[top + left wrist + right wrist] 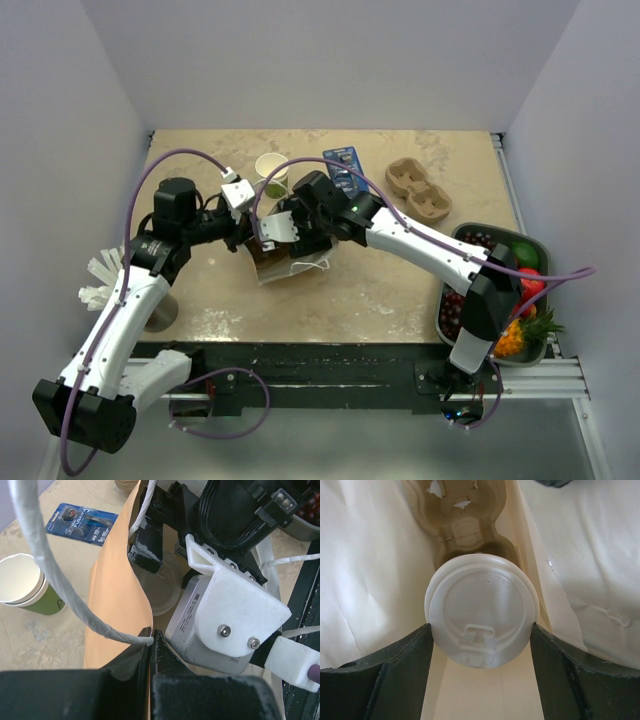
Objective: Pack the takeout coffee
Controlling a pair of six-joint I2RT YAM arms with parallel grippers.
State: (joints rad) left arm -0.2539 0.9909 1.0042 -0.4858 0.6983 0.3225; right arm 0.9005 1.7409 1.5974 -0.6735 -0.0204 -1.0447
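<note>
Unreadable: lid (482,607) lettering, blue pack (81,520) print

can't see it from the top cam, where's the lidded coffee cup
Right wrist view, centre: the lidded coffee cup sits between the fingers of the right gripper, inside the paper bag, by the cardboard cup carrier.

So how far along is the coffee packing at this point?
Done: the takeout coffee is lidded and down inside the paper bag, which the left gripper pinches by its edge. In hand: the right gripper grips it over the cup carrier. Left, probably: seat it, release, withdraw.
</note>
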